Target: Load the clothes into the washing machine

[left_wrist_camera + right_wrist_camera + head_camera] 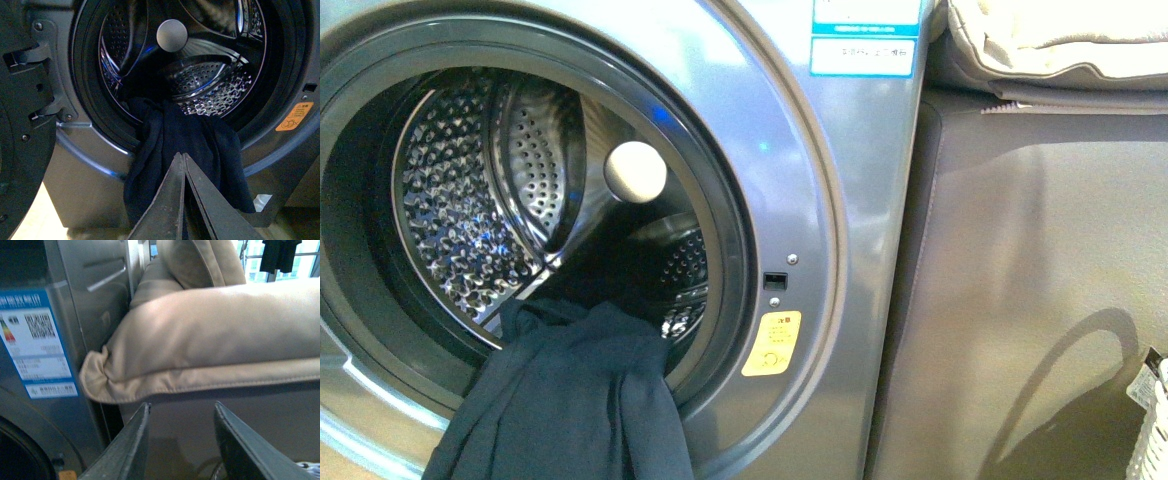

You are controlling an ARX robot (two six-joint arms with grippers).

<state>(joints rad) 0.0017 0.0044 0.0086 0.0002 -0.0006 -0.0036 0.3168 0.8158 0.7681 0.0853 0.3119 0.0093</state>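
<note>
The silver-grey washing machine (840,200) fills the front view, its round porthole open onto the perforated steel drum (460,210). The dark navy clothes (570,400) hang limp over the lower porthole rim, part inside the drum, most of it draped down the front. In the left wrist view my left gripper (181,156) is shut with nothing between its tips, just in front of the hanging clothes (185,145). My right gripper (181,410) is open and holds nothing, up beside the machine's top corner, facing the sofa side below the cream cushions.
A grey-beige sofa (1020,300) stands right of the machine, with cream-white cushions (1060,40) on top. A white woven basket (1155,420) shows at the right edge. The open washer door's hinge side (25,100) sits left of the porthole. A yellow sticker (772,343) marks the machine's front.
</note>
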